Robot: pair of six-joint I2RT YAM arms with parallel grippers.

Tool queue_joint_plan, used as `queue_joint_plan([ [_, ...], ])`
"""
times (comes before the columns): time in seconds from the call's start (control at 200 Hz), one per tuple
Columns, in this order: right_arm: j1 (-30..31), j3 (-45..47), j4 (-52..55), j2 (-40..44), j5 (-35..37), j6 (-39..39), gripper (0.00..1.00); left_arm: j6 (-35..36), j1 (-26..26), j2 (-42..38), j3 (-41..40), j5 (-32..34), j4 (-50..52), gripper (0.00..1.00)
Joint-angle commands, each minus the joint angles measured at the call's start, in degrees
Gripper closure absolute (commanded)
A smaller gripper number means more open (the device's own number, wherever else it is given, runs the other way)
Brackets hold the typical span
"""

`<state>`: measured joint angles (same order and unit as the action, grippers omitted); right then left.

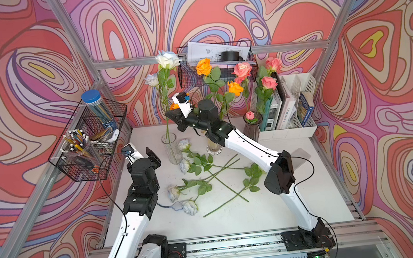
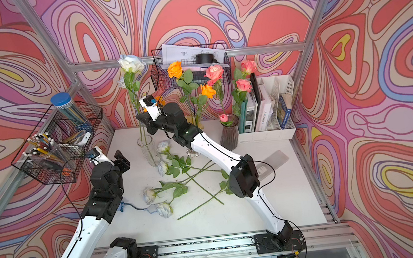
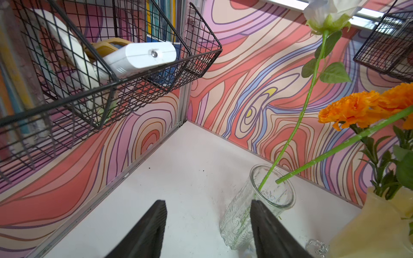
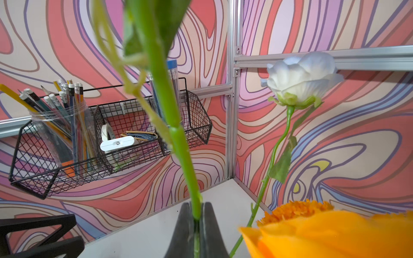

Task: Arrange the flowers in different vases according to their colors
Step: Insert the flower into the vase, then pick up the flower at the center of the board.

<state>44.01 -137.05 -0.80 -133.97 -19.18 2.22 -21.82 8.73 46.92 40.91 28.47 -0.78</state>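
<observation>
Insertion step: right fingers (image 4: 185, 225) pinched a white rose (image 1: 167, 58) above the 11 o'clock clear vase (image 1: 171, 149); left fingers (image 3: 152, 227) stood wide. Lowering seemed next.

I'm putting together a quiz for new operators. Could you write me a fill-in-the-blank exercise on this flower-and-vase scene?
1. The right tool is ____ on a green stem.
2. The left tool is ____ and empty, near the clear vase.
3. The roses in the dark ribbed vase are ____.
4. ____ white roses lie loose on the table.

Missing words: shut; open; pink; four.
</observation>
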Motion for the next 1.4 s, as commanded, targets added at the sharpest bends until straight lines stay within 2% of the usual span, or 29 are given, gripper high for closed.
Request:
queue_joint_plan([
  [0.0, 0.5, -1.1, 0.7, -2.7, 1.0, -1.6, 1.00, 1.2, 0.4, -0.6, -0.6, -0.8, -1.7, 0.34],
  [0.24, 1.9, 4.7, -0.9, -2.2, 2.3, -5.2, 1.00, 0.7, 0.4, 0.0, -1.4, -2.3, -2.7, 0.35],
  [0.28, 1.9, 6.2, -1.5, -1.4, 2.2, -5.3, 0.86, 0.4, 0.4, 0.0, -1.5, -2.8, -2.7, 0.35],
  [0.341, 1.9, 8.7, -2.5, 0.5, 1.9, -4.9, 0.55, -0.1, 0.5, -0.1, -1.4, -3.9, -2.7, 0.35],
  [0.366, 1.9, 9.8, -2.9, 1.6, 1.8, -4.7, 0.47, -0.2, 0.6, -0.2, -1.2, -4.5, -2.6, 0.35],
  [0.526, 2.0, 21.2, -10.0, 10.2, 0.9, -1.8, 0.26, 1.1, 4.8, -1.2, 0.4, -4.7, -1.9, 0.35],
  [0.666, 1.9, 26.6, -8.2, 16.3, 0.1, -0.3, 0.23, 0.4, 7.7, -3.8, 1.9, -4.1, 2.0, 0.35],
  [0.911, 1.9, 38.0, 0.2, 29.0, -2.4, 1.4, 0.21, -1.1, 10.2, -5.4, 5.6, -11.1, 11.4, 0.35],
  [1.062, 1.9, 49.2, 3.9, 37.4, -0.8, 2.7, 0.21, -2.4, 13.0, -4.0, 6.5, -14.5, 15.5, 0.35],
  [1.127, 1.8, 54.7, 5.5, 41.2, 0.4, 3.0, 0.20, -2.1, 15.5, -2.4, 6.9, -15.3, 18.9, 0.36],
  [1.262, 1.9, 66.3, 8.2, 48.9, 1.9, 3.8, 0.21, -0.8, 23.2, 1.0, 6.5, -11.7, 21.8, 0.36],
  [1.392, 1.9, 74.6, 11.1, 55.1, 8.4, 6.6, 0.21, -0.7, 28.7, 4.2, 4.8, -12.4, 20.6, 0.37],
])
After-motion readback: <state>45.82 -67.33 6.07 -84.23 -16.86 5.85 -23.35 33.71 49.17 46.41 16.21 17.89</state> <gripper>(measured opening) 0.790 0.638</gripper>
